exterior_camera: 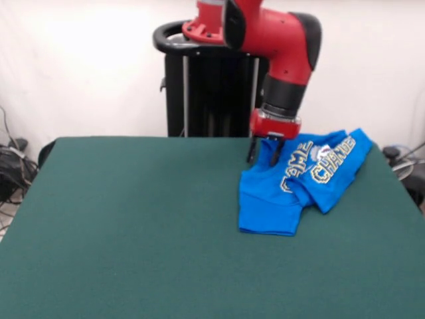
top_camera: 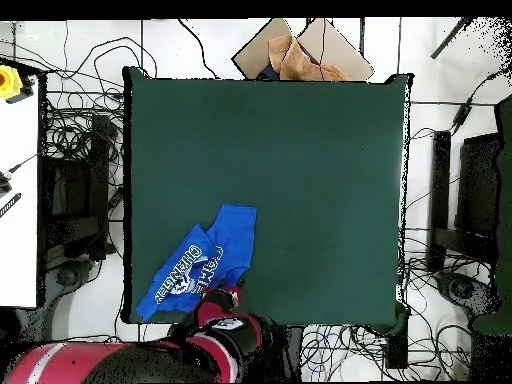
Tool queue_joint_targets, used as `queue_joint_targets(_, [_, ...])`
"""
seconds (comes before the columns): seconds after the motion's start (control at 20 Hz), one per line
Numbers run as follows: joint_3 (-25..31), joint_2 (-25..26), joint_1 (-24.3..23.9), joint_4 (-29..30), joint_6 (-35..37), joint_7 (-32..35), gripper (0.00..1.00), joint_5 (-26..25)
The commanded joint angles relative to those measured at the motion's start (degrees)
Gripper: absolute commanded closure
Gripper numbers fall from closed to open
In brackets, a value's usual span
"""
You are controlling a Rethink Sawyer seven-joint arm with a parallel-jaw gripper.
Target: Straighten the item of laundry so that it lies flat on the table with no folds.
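The bright blue T-shirt (exterior_camera: 292, 183) lies crumpled and folded over itself at the far right of the dark green table (exterior_camera: 133, 226), close to the robot. The letters of "GAME CHANGER" show bent across the folds. In the overhead view the T-shirt (top_camera: 203, 262) lies at the table's (top_camera: 320, 180) bottom left, reaching its left edge. My gripper (exterior_camera: 263, 154) points down at the shirt's far edge, its fingers apart with blue cloth showing between them. From above the gripper (top_camera: 226, 297) is at the shirt's lower edge.
The black pedestal (exterior_camera: 212, 93) stands behind the table. Cardboard pieces (top_camera: 300, 55) lie beyond the table's near edge. Cables cover the floor around it. A white bench (top_camera: 18, 190) with a yellow object (top_camera: 10, 80) stands at the left.
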Motion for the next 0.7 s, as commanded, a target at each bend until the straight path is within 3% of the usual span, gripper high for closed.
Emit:
queue_joint_targets(0.05, [-5.54,13.69,11.11,-10.77,-3.84,4.02,0.00,11.44])
queue_joint_targets(0.2, [-10.45,14.98,15.06,-10.84,-3.30,2.05,0.00,14.45])
queue_joint_targets(0.7, [-14.15,19.12,16.51,-13.56,-4.49,2.65,0.00,14.55])
